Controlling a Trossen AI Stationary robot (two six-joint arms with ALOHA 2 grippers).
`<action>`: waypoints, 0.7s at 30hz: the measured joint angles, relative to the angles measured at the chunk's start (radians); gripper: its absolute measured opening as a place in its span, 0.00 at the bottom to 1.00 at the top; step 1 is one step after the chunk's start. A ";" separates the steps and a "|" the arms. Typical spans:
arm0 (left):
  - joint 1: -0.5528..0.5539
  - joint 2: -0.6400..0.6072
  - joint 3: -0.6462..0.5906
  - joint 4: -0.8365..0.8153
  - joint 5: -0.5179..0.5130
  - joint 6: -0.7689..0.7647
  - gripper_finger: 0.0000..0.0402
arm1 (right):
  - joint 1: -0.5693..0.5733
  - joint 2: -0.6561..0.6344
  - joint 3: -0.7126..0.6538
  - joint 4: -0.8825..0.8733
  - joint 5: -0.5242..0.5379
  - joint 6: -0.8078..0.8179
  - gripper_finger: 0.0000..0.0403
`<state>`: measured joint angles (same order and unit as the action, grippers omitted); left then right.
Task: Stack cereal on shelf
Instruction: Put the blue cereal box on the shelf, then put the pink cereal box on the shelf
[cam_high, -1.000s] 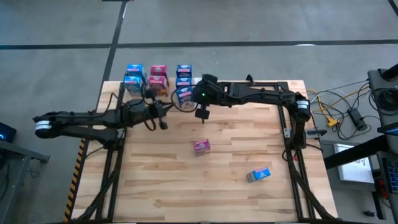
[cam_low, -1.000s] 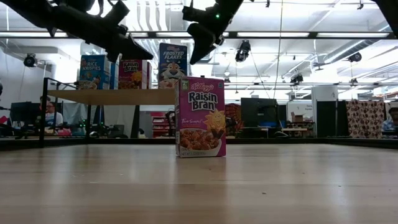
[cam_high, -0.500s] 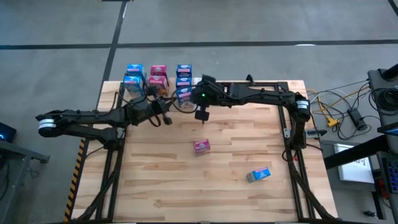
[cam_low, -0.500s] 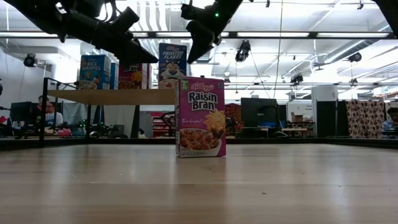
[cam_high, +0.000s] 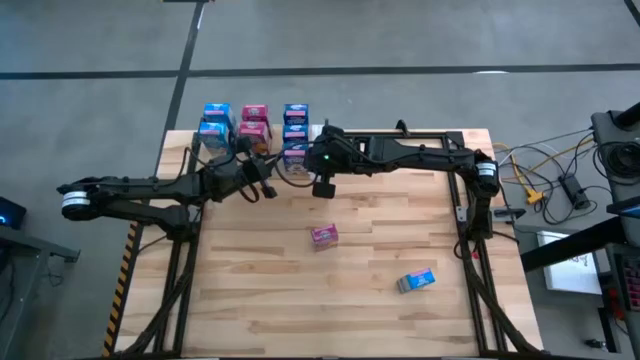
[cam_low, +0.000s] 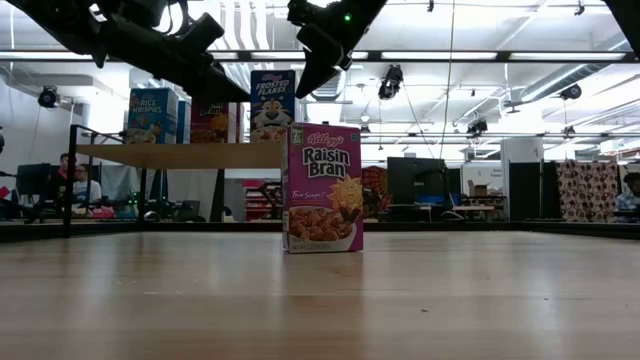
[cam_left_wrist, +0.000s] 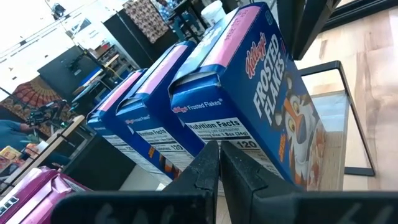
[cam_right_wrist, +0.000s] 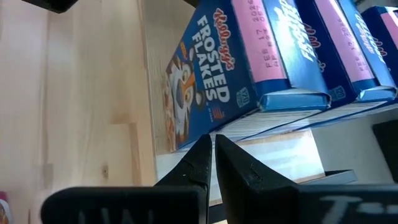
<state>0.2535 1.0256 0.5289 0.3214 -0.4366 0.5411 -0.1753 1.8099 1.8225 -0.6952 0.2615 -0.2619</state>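
Both arms reach in toward the shelf (cam_high: 262, 150) at about eleven o'clock on the surface (cam_high: 380, 300). The left hand (cam_high: 268, 190) hangs above the planks just in front of the shelf, its two fingers (cam_left_wrist: 205, 171) pressed together with nothing between them. The right hand (cam_high: 322, 188) comes in from the three o'clock side and hovers just beside the shelf's right end, its fingers (cam_right_wrist: 200, 163) likewise closed and empty.

On the shelf stand the boxes already placed — blue Rice Krispies (cam_low: 150, 115) at the left, two pink boxes (cam_low: 212, 122) in the middle, and a row of blue Frosted Flakes (cam_right_wrist: 205, 68) at the right, one behind another. From the left wrist that same row (cam_left_wrist: 261, 112) fills the picture, close ahead of the fingertips.

Two boxes sit off the shelf. A pink Raisin Bran box (cam_low: 322, 188) stands upright near the middle of the surface (cam_high: 323, 235), well apart from both hands. A blue box (cam_high: 416, 281) lies flat toward five o'clock, alone.

Beyond the surface, at the far left of the room, a person (cam_low: 82, 185) sits at a desk.
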 joint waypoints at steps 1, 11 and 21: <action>0.000 -0.001 0.000 0.000 0.000 0.000 0.00 | 0.000 0.000 0.000 0.000 0.000 0.000 0.03; -0.006 -0.044 0.000 -0.052 -0.053 -0.003 0.00 | 0.005 -0.012 0.000 -0.035 0.001 0.019 0.03; -0.109 -0.203 0.000 -0.189 0.045 -0.117 0.00 | 0.100 -0.080 -0.005 -0.226 0.001 0.113 0.03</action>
<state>0.1449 0.8224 0.5289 0.1328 -0.3911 0.4245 -0.0748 1.7301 1.8171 -0.9212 0.2623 -0.1492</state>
